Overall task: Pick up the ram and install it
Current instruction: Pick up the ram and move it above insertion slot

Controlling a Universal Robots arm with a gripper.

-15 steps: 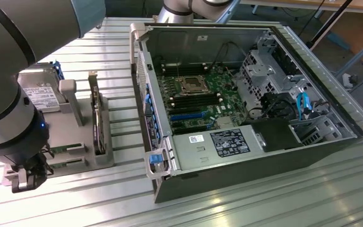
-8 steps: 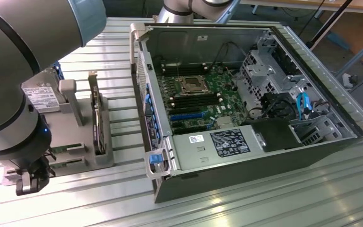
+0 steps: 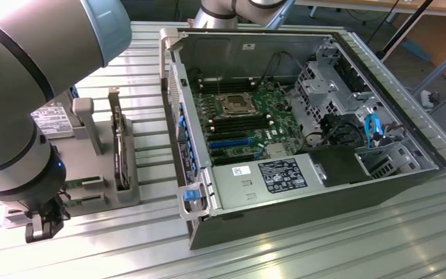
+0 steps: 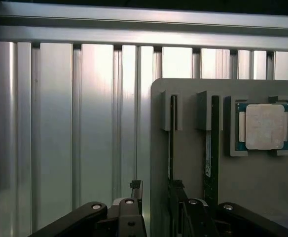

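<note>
Two rams stand on edge in slots of a grey holder plate (image 4: 193, 163): one ram (image 4: 170, 138) near the plate's edge, the other ram (image 4: 212, 143) beside it. My gripper (image 4: 156, 186) hangs just above the holder, open, its right finger over the first stick and its left one off the plate's edge. In the exterior view the gripper (image 3: 43, 229) sits at the lower left, over the holder's near end, where the green sticks (image 3: 83, 186) lie low in their slots.
A square silver processor (image 4: 263, 126) rests in the holder beside the rams. The labelled hard drive (image 3: 53, 119) and an upright board (image 3: 118, 148) stand further back. The open computer case (image 3: 207, 192) with its motherboard (image 3: 243, 113) is on the exterior view's right, on a ribbed metal table (image 3: 324, 250).
</note>
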